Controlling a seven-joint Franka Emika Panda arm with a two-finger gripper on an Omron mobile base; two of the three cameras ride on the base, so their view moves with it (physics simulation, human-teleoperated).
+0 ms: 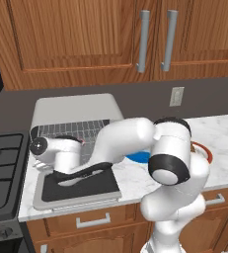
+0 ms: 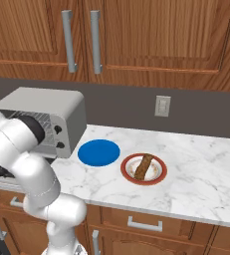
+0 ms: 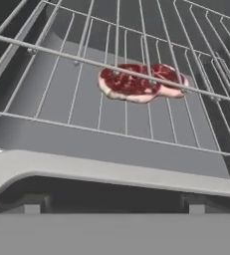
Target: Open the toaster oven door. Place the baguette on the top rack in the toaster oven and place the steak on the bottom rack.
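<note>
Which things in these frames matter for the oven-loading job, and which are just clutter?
Job:
toaster oven
toaster oven door, folded down open
steak, lying on a wire rack inside the oven
baguette, on the red-rimmed plate

Lying about:
blue plate
stove
wall outlet

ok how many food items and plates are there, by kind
steak: 1, lying on a wire rack inside the toaster oven
baguette: 1, on the red-rimmed plate
plates: 2, the red-rimmed one and a blue plate
total: 4
</note>
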